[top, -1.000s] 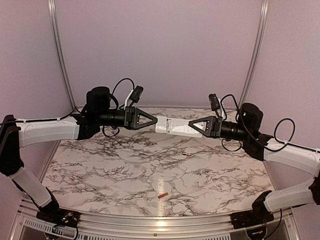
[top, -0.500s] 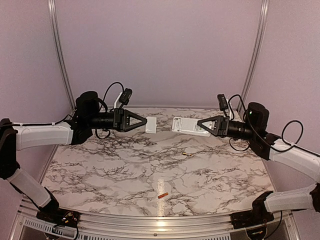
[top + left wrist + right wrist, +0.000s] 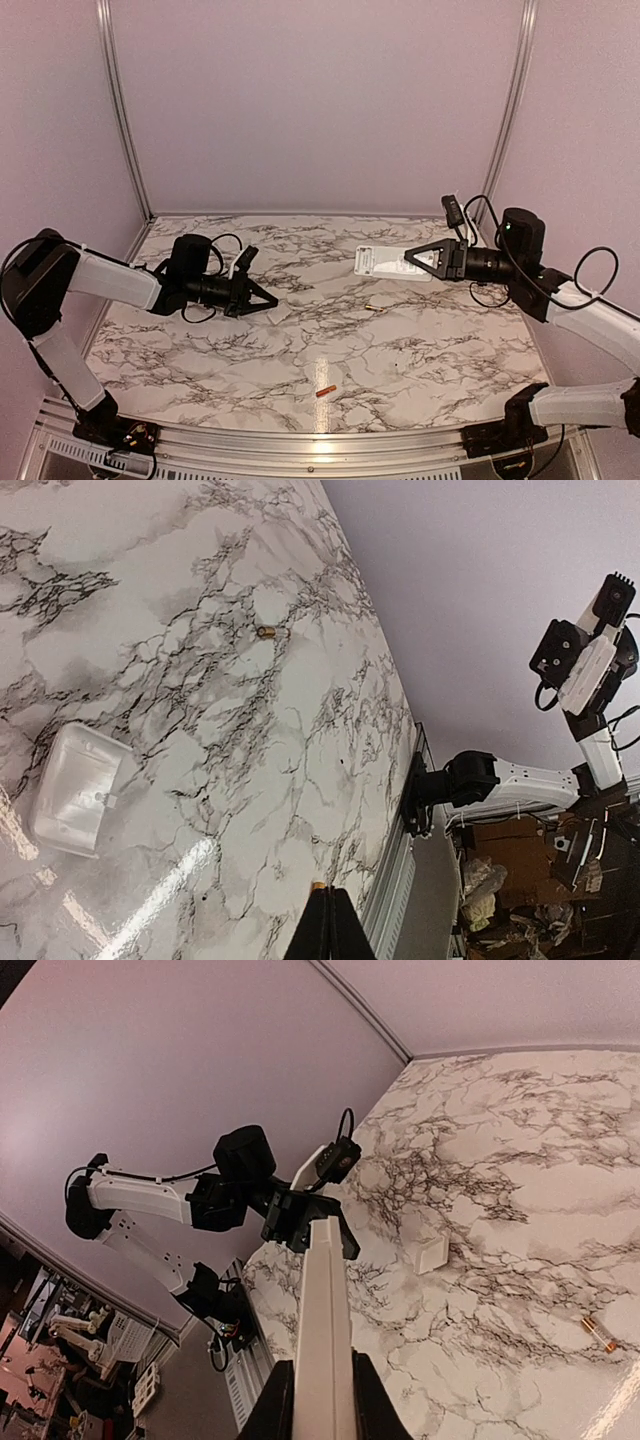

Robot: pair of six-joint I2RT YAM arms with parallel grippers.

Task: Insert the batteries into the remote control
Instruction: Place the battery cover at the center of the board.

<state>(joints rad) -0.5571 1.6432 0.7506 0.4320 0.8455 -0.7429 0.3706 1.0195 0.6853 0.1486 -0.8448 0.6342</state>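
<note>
My right gripper (image 3: 412, 260) is shut on the white remote control (image 3: 378, 262) and holds it above the table's back right; its own view shows the remote (image 3: 322, 1300) between the fingers (image 3: 312, 1375). My left gripper (image 3: 272, 302) is low over the table's left, shut and empty (image 3: 328, 905). A small white battery cover (image 3: 75, 790) lies on the table beside it, also in the right wrist view (image 3: 432, 1254). The gold battery (image 3: 375, 308) lies mid-table (image 3: 265, 632) (image 3: 600, 1332). The orange battery (image 3: 326, 390) lies near the front edge (image 3: 318, 886).
The marble table (image 3: 200, 360) has a metal rail along its front edge (image 3: 300, 440). Pale walls with metal posts (image 3: 120, 110) close in the back and sides. Both arm bases stand at the front corners.
My left arm has swung down and left to the table; the white cover it held now lies on the table. My right gripper has moved slightly right with the remote.
</note>
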